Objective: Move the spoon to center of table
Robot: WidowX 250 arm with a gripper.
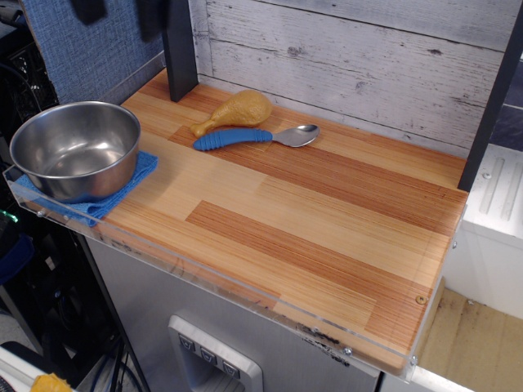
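Note:
The spoon has a ribbed bright-blue handle and a silver bowl. It lies flat near the back of the wooden table, bowl pointing right. A tan toy drumstick lies just behind it, almost touching the handle. My gripper only shows as two dark fingertips at the top left edge of the frame, apart from each other with nothing between them. It is high up, well to the left of and behind the spoon.
A steel bowl sits on a blue cloth at the table's left end. A dark post stands at the back left and another at the right. A whitewashed plank wall runs behind.

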